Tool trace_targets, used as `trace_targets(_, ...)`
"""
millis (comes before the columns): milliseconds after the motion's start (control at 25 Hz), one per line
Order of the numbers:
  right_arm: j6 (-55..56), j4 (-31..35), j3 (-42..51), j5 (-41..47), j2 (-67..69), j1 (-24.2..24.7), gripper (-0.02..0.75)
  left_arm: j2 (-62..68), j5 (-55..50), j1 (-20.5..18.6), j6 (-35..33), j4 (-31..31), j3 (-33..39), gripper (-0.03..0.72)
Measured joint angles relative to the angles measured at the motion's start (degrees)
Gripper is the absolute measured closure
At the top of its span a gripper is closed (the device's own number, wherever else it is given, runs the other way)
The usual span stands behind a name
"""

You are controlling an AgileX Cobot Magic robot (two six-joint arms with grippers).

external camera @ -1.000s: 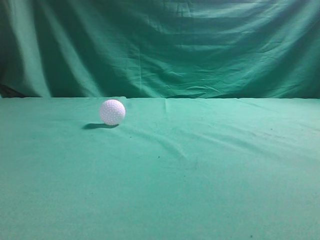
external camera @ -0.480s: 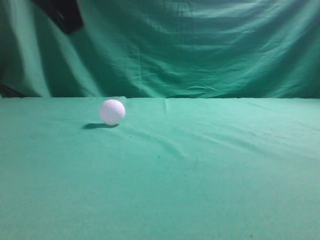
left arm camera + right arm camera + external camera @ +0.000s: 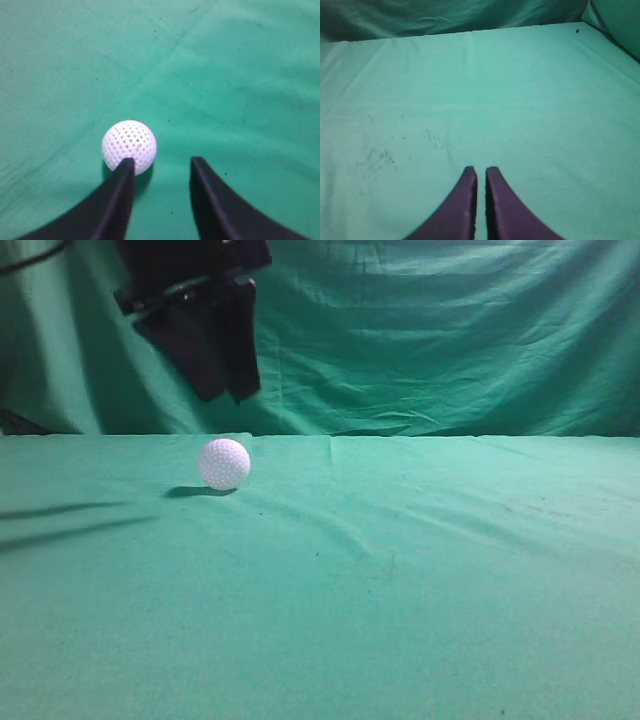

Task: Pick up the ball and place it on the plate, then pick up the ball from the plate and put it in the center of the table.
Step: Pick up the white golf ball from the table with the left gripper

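The white dimpled ball (image 3: 224, 463) rests on the green cloth table (image 3: 400, 580), left of the middle and toward the back. My left gripper (image 3: 225, 395) hangs in the air just above the ball, black fingers pointing down. In the left wrist view the ball (image 3: 129, 146) lies on the cloth ahead of the left fingertip, and my left gripper (image 3: 162, 165) is open and empty. My right gripper (image 3: 480, 172) is shut and empty over bare cloth; it is out of the exterior view. No plate shows in any view.
A draped green curtain (image 3: 420, 330) hangs behind the table's back edge. The cloth has shallow wrinkles near the middle (image 3: 340, 530). Thin arm shadows fall at the left (image 3: 60, 525).
My left gripper has come down from the top left corner into view and now hangs above the ball. The ball has not moved.
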State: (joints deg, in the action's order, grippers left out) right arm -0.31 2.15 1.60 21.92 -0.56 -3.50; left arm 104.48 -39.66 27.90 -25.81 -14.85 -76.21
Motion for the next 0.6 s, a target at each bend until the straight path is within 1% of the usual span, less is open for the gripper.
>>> trace_targets(120,0.00,0.00,0.09,0.00,0.00,0.00,0.684,2.82,0.00,0.00,4.13,1.99,-1.73,0.163)
trace_targets(200,0.00,0.00,0.09,0.00,0.00,0.00,0.684,4.40,0.10,0.00,8.26,5.06,-2.66,0.062)
trace_targets(240,0.00,0.00,0.09,0.00,0.00,0.00,0.684,5.19,0.10,0.00,10.27,6.85,-2.94,0.034)
trace_targets(320,0.00,0.00,0.09,0.00,0.00,0.00,0.684,6.62,0.10,0.00,12.36,9.26,-3.52,0.045)
trace_targets(400,0.00,0.00,0.09,0.00,0.00,0.00,0.684,7.84,0.37,0.00,13.11,10.11,-3.71,0.045)
trace_targets(480,0.00,0.00,0.09,0.00,0.00,0.00,0.684,8.81,0.58,0.00,13.44,10.11,-3.71,0.129)
trace_targets(600,0.00,0.00,0.09,0.00,0.00,0.00,0.684,9.73,0.70,0.00,13.53,10.11,-4.29,0.129)
